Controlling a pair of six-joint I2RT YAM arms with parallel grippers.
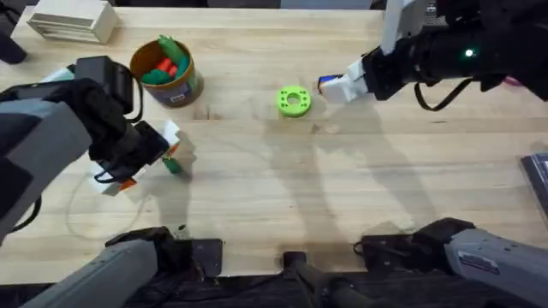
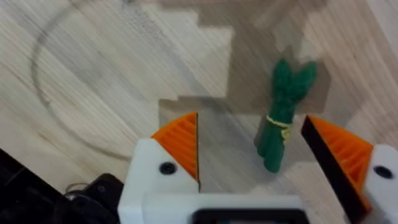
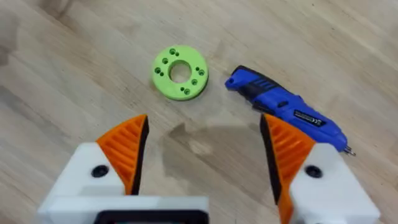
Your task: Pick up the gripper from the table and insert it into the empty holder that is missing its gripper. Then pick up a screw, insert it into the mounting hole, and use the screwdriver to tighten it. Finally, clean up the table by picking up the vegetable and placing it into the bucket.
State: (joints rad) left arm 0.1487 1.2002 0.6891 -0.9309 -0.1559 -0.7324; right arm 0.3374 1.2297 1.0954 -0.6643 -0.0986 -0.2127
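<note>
The vegetable (image 2: pixel 283 112), a small dark green leafy bundle with a yellow band, lies flat on the table (image 1: pixel 257 180). My left gripper (image 2: pixel 252 149) hangs open over it, its orange pads (image 2: pixel 180 146) either side without touching. In the overhead view that vegetable (image 1: pixel 174 165) sits at the left gripper (image 1: pixel 158 162) tip. The blue-handled screwdriver (image 3: pixel 286 111) lies on the wood just beyond my open right gripper (image 3: pixel 202 155), which holds nothing. From above, the right gripper (image 1: pixel 336 88) hovers by the screwdriver (image 1: pixel 324 83). The bucket (image 1: pixel 167 73) stands at the back left with toys inside. The loose gripper piece, empty holder and screw are out of view.
A lime green ring with holes (image 1: pixel 294 101) lies mid-table, left of the screwdriver, also in the right wrist view as the ring (image 3: pixel 180 73). A pale box (image 1: pixel 73 19) sits at the far left corner. Bare wood stretches across the middle and front.
</note>
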